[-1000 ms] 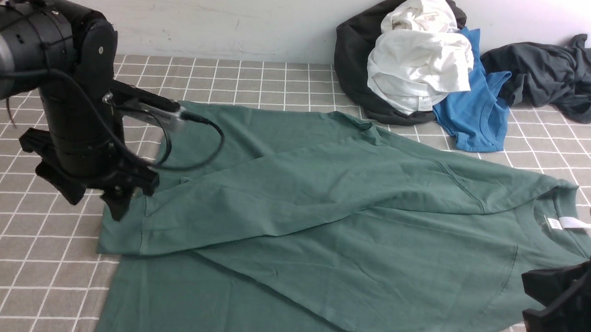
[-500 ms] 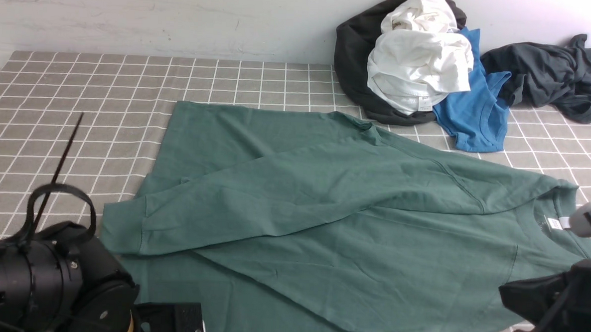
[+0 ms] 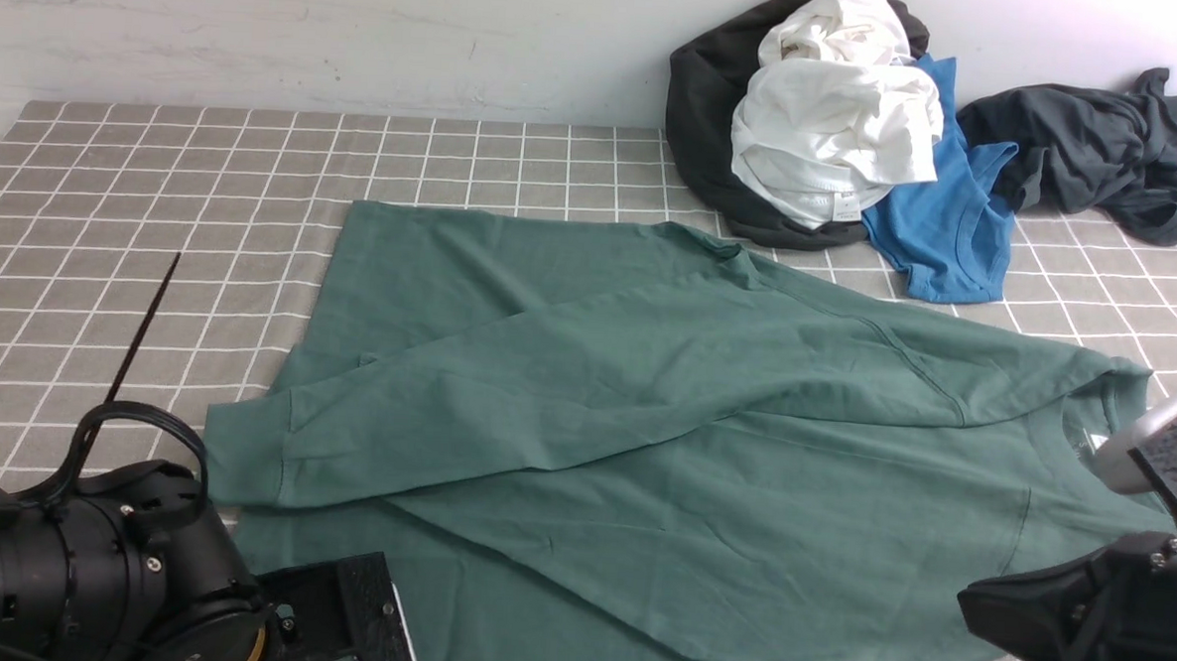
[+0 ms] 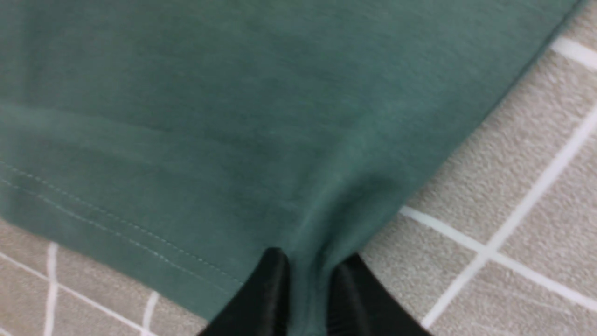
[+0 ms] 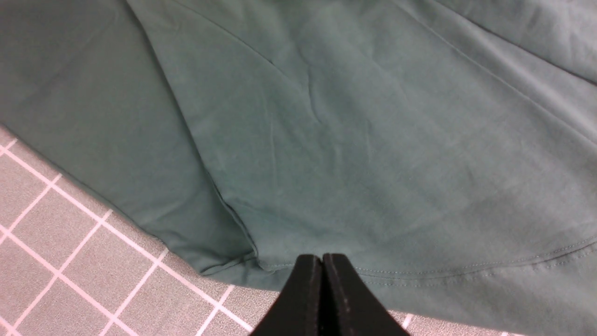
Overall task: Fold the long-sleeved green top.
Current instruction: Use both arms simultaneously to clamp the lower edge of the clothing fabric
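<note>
Even, diffuse light; shadows faint and soft. Front view sharp, wall [image 3: 1108, 35] washed out at upper right. Left wrist view blurs the green long-sleeved top [image 4: 233, 116]; right wrist view is crisp.

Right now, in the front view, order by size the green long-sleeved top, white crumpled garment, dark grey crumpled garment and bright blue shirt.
1. green long-sleeved top, by far largest.
2. white crumpled garment and dark grey crumpled garment: look alike, no ranking.
3. bright blue shirt, smallest showing; partly covered.

On the table [image 3: 157, 202], the long-sleeved top [image 3: 643, 452] across the middle, the clothes heap [image 3: 836, 133] behind it, far right.
</note>
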`<action>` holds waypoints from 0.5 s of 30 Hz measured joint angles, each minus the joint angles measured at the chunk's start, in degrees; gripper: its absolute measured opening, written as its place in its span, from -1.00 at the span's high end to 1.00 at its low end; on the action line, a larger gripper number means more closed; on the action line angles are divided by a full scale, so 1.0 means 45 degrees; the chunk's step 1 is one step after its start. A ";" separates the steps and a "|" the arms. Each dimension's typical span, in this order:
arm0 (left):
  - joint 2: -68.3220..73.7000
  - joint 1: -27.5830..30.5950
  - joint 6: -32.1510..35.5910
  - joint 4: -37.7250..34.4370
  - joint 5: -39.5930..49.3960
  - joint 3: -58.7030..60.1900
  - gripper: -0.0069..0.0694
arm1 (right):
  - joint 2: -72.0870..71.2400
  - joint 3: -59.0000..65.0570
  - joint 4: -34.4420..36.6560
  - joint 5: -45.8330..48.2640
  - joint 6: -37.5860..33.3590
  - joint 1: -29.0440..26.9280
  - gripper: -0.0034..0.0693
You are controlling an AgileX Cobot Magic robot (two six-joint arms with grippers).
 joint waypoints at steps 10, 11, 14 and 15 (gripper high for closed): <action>-0.1490 -0.0816 -0.0735 0.0097 0.2364 -0.0342 0.81 | 0.0121 -0.0460 -0.0026 0.1354 -0.0479 0.0000 0.93; -0.1564 -0.0816 -0.0735 0.0097 0.2428 -0.0342 0.81 | 0.0168 -0.0574 -0.0052 0.1426 -0.0542 0.0000 0.93; -0.2101 -0.0831 -0.0735 0.0085 0.3216 -0.0342 0.81 | 0.0819 -0.1607 -0.1038 0.2353 -0.1076 0.0000 0.86; -0.2235 -0.0831 -0.0735 0.0068 0.3260 -0.0342 0.81 | 0.1115 -0.1917 -0.1552 0.2504 -0.1158 0.0000 0.81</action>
